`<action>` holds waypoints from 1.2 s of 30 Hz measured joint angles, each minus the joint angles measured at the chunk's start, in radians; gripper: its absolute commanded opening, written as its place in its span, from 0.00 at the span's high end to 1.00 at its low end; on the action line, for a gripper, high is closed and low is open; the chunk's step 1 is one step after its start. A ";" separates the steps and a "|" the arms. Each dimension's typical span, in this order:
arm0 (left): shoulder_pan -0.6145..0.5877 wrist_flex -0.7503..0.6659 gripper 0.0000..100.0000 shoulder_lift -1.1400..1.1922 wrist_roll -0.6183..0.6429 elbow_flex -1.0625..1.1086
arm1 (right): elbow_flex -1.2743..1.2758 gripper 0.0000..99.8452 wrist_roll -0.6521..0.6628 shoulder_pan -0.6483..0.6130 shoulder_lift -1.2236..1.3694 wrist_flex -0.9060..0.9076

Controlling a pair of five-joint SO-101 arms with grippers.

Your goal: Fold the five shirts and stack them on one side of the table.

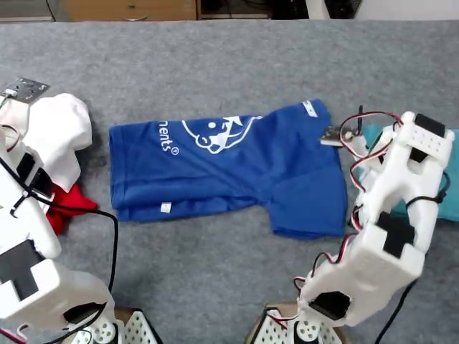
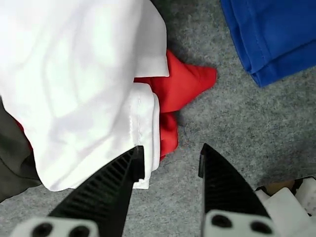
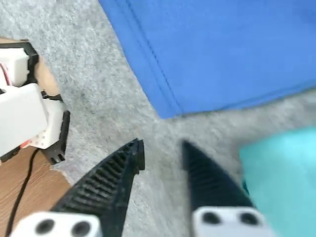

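Note:
A blue shirt point(image 1: 222, 168) lies partly folded in the middle of the grey table, its lower edge doubled over and one sleeve sticking out toward the front. At the left lies a white shirt point(image 1: 61, 136) on top of a red shirt point(image 1: 68, 204). My left gripper point(image 2: 170, 158) hangs open just above the edge of the white shirt point(image 2: 74, 84) and the red shirt point(image 2: 182, 89), holding nothing. My right gripper point(image 3: 162, 148) is open over bare table, between the blue shirt's hem point(image 3: 222, 54) and a teal shirt point(image 3: 281, 168). The teal shirt point(image 1: 448, 193) is at the right edge.
A dark garment point(image 2: 12, 158) shows under the white shirt. The left arm point(image 1: 29, 215) and right arm point(image 1: 394, 208) stand at the table's front edge. An arm's base point(image 3: 29, 118) sits on a wooden edge beside the grey mat. Bare mat stretches behind the blue shirt.

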 measured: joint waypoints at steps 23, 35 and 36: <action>0.485 -0.354 0.98 0.086 0.740 0.057 | -0.175 1.00 -0.578 -0.339 0.003 -0.620; 0.502 -0.485 0.98 0.497 0.864 0.000 | -0.304 1.00 -0.684 -0.364 0.339 -0.832; 0.502 -0.485 0.98 0.526 0.864 -0.021 | -0.328 1.00 -0.684 -0.364 0.364 -0.824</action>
